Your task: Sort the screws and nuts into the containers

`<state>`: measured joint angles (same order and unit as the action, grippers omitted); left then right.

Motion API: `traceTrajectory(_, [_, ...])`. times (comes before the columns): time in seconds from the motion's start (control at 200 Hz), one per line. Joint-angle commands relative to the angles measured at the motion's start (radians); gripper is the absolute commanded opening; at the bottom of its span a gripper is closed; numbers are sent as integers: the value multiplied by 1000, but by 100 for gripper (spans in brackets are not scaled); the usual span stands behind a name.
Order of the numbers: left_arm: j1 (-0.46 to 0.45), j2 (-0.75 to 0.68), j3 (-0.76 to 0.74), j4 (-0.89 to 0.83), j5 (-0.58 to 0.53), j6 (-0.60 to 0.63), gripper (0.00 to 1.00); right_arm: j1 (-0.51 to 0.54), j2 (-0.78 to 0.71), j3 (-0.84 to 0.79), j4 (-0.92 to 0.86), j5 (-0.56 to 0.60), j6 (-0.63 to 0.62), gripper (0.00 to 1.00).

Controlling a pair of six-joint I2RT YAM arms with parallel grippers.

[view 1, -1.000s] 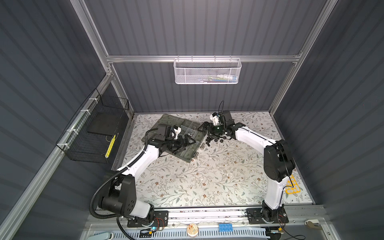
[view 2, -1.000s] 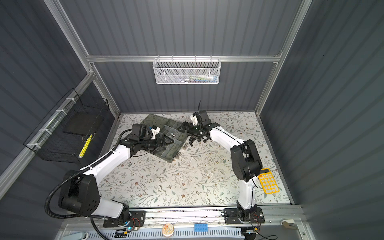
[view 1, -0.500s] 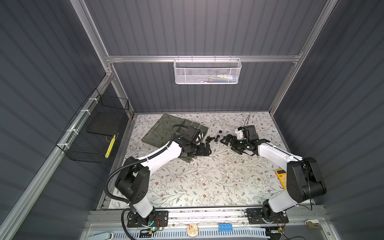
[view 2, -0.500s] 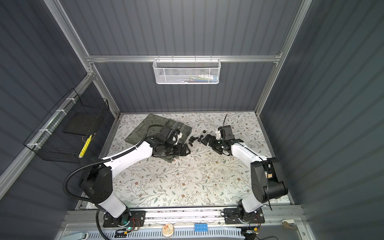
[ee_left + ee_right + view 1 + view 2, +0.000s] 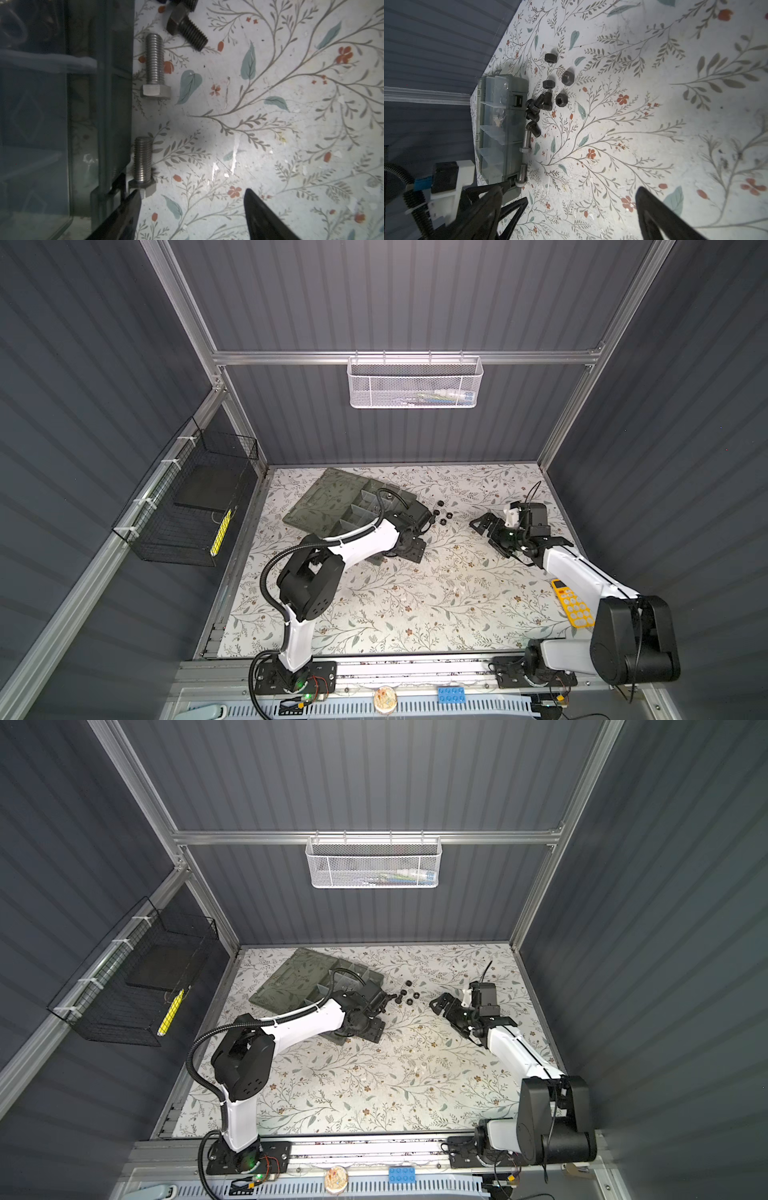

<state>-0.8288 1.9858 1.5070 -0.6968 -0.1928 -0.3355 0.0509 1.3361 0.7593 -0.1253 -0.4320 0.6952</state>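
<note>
The loose screws [image 5: 533,110] are found on the flowered table [image 5: 415,605], just beside the long wall of the organizer box [image 5: 500,128]. The black ones are bunched by a latch, and two silver screws [image 5: 154,66] are laid parallel to the wall. Four black nuts [image 5: 561,99] are scattered near the black bunch, a little further from the box. In both top views the box is shown open, with its lid flat on the table and its compartments [image 5: 361,506] parted by pale dividers. The left gripper [image 5: 191,197] is held low beside the box wall with its fingers spread and nothing pinched between them. One fingertip [image 5: 133,203] is set at the head of the nearer silver screw and appears to touch it, though the view is dim there. The right gripper [image 5: 488,538] is seen on the far side of the nuts, well apart from all the hardware, with its fingers spread wide and empty.
</note>
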Motion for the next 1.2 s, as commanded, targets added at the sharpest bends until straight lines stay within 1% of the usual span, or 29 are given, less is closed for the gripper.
traceTrajectory(0.0, [-16, 47, 35, -84, -106, 46, 77, -5, 4, -11, 22, -24, 13, 99])
traceTrajectory(0.185, [-17, 100, 53, -106, -126, 62, 74, -5, 8, -8, 30, -25, 20, 99])
traceTrajectory(0.325, [-19, 114, 47, -105, -144, 68, 73, -5, 6, -9, 31, -27, 22, 99])
traceTrajectory(0.56, [-22, 137, 33, -93, -104, 65, 71, -5, 9, -6, 40, -25, 27, 99])
traceTrajectory(0.74, [-39, 146, 24, -86, -69, 50, 67, -5, 13, 3, 40, -24, 29, 99])
traceTrajectory(0.851, [-45, 141, 14, -76, -47, 40, 61, -5, 13, 6, 41, -22, 31, 99])
traceTrajectory(0.941, [-58, 146, 15, -78, -59, 42, 58, -5, 10, 5, 43, -24, 32, 99])
traceTrajectory(1.196, [-58, 174, 34, -79, -60, 52, 49, -5, -3, 3, 35, -24, 31, 99])
